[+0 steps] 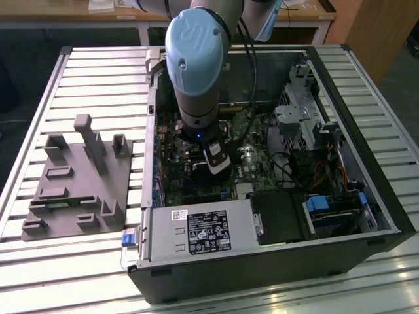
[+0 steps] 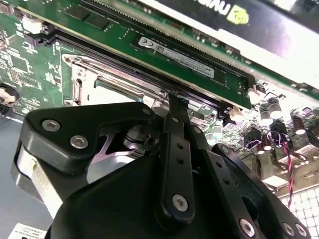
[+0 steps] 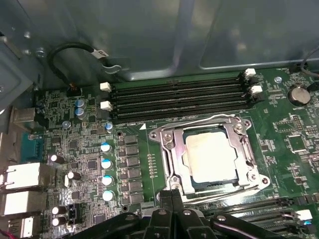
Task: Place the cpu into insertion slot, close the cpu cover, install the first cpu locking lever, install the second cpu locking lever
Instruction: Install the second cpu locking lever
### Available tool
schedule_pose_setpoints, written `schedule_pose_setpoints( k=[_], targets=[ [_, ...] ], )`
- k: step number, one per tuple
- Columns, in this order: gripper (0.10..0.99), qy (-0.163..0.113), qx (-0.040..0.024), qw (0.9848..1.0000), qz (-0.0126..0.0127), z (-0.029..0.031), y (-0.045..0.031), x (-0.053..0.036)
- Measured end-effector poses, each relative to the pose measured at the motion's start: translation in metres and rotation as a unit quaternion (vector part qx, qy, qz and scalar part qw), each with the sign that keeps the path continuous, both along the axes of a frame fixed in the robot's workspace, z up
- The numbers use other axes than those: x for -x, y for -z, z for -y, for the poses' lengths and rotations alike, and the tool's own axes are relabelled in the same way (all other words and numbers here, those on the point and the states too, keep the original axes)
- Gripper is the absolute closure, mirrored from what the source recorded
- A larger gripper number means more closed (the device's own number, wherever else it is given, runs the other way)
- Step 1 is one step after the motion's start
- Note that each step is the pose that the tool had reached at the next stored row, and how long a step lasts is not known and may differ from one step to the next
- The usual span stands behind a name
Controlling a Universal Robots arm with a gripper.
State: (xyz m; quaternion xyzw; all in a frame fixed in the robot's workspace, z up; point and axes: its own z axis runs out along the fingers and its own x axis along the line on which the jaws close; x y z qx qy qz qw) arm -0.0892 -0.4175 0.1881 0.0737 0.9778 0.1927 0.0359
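The cpu (image 3: 209, 157) lies flat in the insertion slot (image 3: 247, 175), its pale metal face showing through the window of the cpu cover (image 3: 168, 149), which is down over it. Thin wire levers (image 3: 194, 122) run along the frame's edges. My gripper (image 3: 172, 194) hangs low at one edge of the socket, fingers pressed together with nothing visible between them. In the second wrist view the gripper's tip (image 2: 177, 99) sits right beside the silver socket frame (image 2: 99, 79). The exterior view has the gripper (image 1: 216, 165) down inside the open computer case, over the motherboard.
Long black memory slots (image 3: 179, 97) run beside the socket, and a memory stick (image 2: 189, 57) stands close to the fingers. A power supply (image 1: 203, 232) and drive cage (image 1: 301, 111) crowd the case. A grey fixture (image 1: 78, 176) sits on the exterior view's left.
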Motion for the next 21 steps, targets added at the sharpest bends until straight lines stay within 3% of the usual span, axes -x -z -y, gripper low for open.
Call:
schedule_pose_setpoints(
  k=[7,14,21],
  targets=[
    [0.980,0.000,0.0009,1.0000,0.0001,-0.0031,0.0030,0.0014],
    [0.980,0.000,0.0099,1.0000,0.0000,-0.0038,0.0034,0.0014],
    [0.980,0.001,0.0169,0.9999,0.0000,-0.0038,-0.0046,0.0000]
  ],
)
